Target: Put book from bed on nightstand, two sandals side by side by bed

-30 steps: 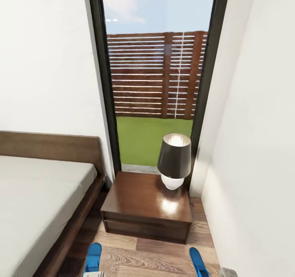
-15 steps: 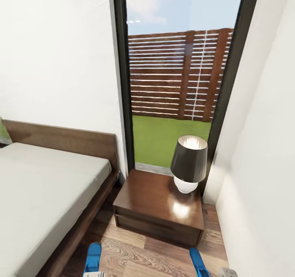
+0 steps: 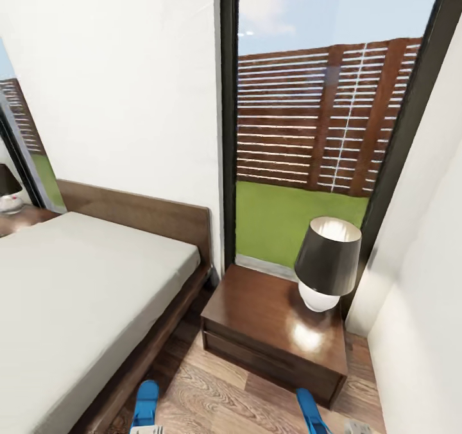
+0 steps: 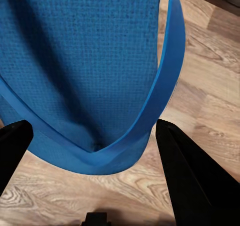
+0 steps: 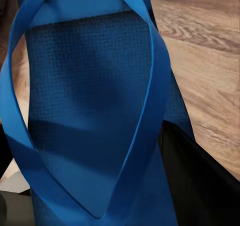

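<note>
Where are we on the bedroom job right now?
In hand: one sandal between the left jaws, the other sandal at the right jaws, both above the floor. Left: placing both beside the bed. No book on the near nightstand.

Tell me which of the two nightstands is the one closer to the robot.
The nightstand under the window, carrying the dark-shaded lamp, with the blue sandals just before it. The other nightstand sits beyond the bed.
</note>
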